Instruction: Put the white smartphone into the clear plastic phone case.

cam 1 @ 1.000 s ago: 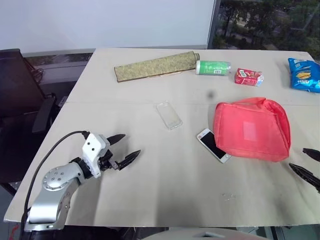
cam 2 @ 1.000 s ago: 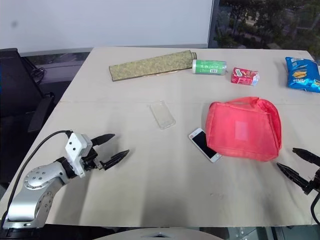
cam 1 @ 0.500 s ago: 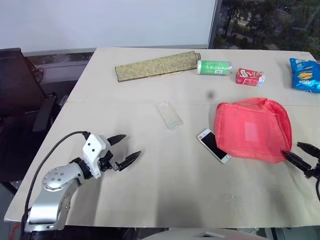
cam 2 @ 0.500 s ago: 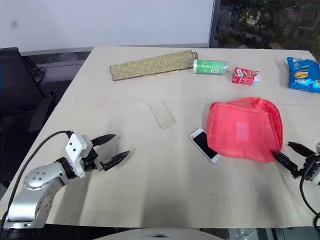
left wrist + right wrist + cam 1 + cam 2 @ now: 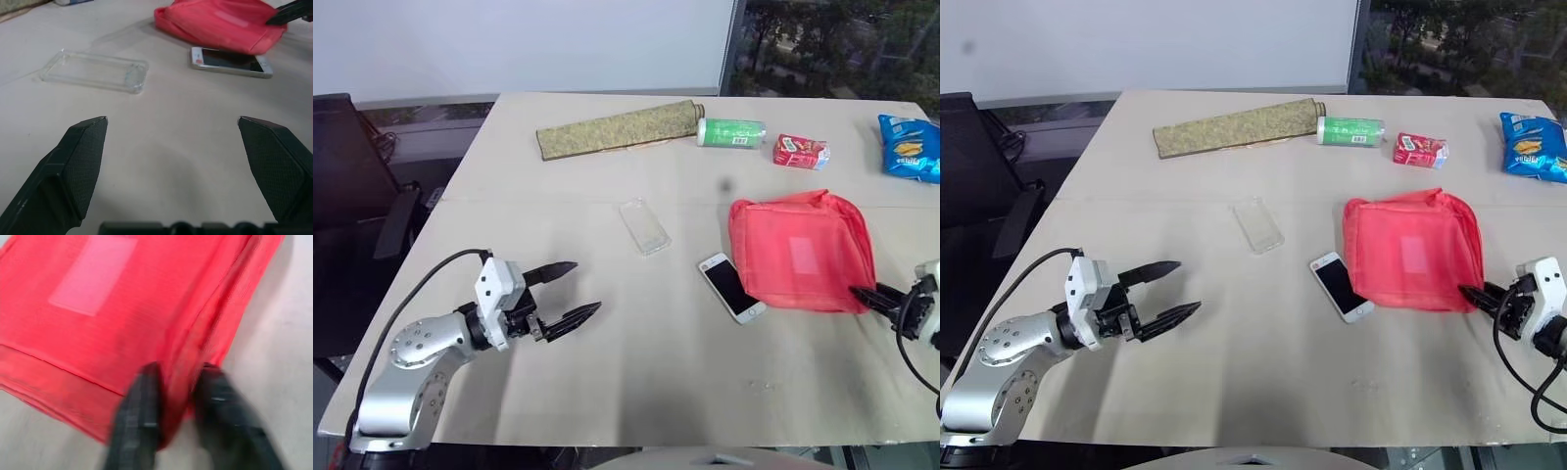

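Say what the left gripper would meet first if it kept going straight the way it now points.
Probably bare table first. The open left gripper points across it toward the white smartphone, which looks like the first object in that line, though depth is uncertain.

One phone (image 5: 732, 288), one case (image 5: 645, 225), one red pouch (image 5: 803, 250), one mat roll (image 5: 621, 128), one green can (image 5: 731, 132), one red packet (image 5: 801, 151), one blue bag (image 5: 910, 147).
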### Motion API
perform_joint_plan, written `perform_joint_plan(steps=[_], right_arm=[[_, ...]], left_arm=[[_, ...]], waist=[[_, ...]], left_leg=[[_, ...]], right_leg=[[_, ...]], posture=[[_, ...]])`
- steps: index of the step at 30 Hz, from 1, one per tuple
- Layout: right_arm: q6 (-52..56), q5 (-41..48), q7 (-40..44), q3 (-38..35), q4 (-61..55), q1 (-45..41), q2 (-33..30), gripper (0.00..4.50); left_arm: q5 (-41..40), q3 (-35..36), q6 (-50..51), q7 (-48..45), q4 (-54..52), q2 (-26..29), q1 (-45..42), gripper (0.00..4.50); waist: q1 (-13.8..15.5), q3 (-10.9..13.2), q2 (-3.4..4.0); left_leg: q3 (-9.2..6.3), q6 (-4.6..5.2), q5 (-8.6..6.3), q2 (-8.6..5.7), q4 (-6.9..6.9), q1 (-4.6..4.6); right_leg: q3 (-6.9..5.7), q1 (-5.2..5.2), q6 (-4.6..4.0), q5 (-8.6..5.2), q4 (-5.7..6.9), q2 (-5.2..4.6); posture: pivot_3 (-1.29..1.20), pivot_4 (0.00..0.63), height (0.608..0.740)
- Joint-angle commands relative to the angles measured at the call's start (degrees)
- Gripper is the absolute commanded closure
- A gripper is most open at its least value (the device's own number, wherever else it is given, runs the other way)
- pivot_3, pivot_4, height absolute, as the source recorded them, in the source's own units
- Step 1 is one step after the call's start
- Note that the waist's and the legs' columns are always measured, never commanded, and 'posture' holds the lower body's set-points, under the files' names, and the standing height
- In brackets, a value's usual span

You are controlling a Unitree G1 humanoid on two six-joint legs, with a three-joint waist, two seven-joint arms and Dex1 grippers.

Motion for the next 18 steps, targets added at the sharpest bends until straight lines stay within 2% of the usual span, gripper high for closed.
perform_joint_plan(steps=[1,3,5,8,10,14,17,18], right_arm=[[0.62,1.91,-0.08,-0.45,-1.54,-2.44,0.89,4.48],[1.26,5.66,-0.62,-3.27,0.11,-7.99,1.86,4.48],[-0.04,9.65,-1.62,-6.65,4.69,-18.33,2.32,4.48],[-1.60,10.71,-4.30,-8.78,12.89,-30.41,1.60,4.48],[-3.50,8.67,-7.55,-8.35,20.53,-38.97,0.80,4.48],[-14.06,-3.26,-15.54,-1.85,41.87,-53.95,0.05,4.48],[-16.92,-8.99,-21.13,1.41,55.13,-60.94,0.00,3.38],[-17.53,-10.43,-21.91,2.36,57.83,-62.15,-0.12,2.89]], left_arm=[[-1.99,1.68,0.02,-0.37,-3.50,0.44,0.18,0.00],[-2.97,2.03,0.42,0.17,-4.13,0.06,-0.20,0.00],[-4.58,2.28,0.72,0.45,-4.64,-0.43,-1.28,0.00],[-5.89,2.31,1.40,0.45,-4.89,-0.45,-3.07,0.00],[-6.42,1.83,1.97,0.57,-4.51,-0.42,-4.98,0.00],[-7.80,-0.79,4.02,-1.94,-4.25,0.26,-8.57,0.00],[-6.21,-3.43,3.64,-3.68,-2.05,0.13,-11.44,0.00],[-5.51,-4.25,3.32,-4.27,-1.38,0.23,-12.24,0.00]], waist=[[-0.05,0.01,0.00],[-0.08,0.03,0.02],[-0.93,0.27,0.25],[-1.20,0.48,0.46],[-1.06,0.50,0.42],[-1.14,0.49,0.40],[-1.21,0.49,0.37],[-1.19,0.49,0.37]], left_leg=[[0.02,0.00,0.00,0.00,0.01,0.00],[0.04,0.00,0.00,0.00,0.01,0.00],[0.12,0.00,0.00,0.00,0.04,0.02],[0.25,0.02,0.02,-0.08,0.19,-0.02],[0.17,0.02,0.02,-0.10,0.19,-0.05],[0.16,0.03,0.01,-0.22,0.14,-0.20],[0.38,0.03,0.01,-0.31,0.03,-0.22],[0.44,0.03,0.01,-0.32,-0.03,-0.23]], right_leg=[[0.01,0.00,0.00,0.00,0.00,0.00],[0.03,0.00,0.01,0.00,0.00,0.00],[0.11,-0.01,0.02,0.02,0.00,0.01],[0.27,-0.03,0.15,0.16,0.03,0.00],[0.24,-0.02,0.11,0.17,0.03,0.06],[0.22,-0.10,0.09,0.17,-0.03,0.07],[0.26,-0.13,0.09,0.17,-0.08,0.06],[0.26,-0.16,0.09,0.17,-0.08,0.05]], posture=[[0.00,0.150,0.740],[0.00,0.150,0.740],[0.00,0.150,0.740],[0.00,0.150,0.740],[0.00,0.150,0.740],[0.00,0.150,0.740],[0.00,0.150,0.740],[0.00,0.150,0.740]])
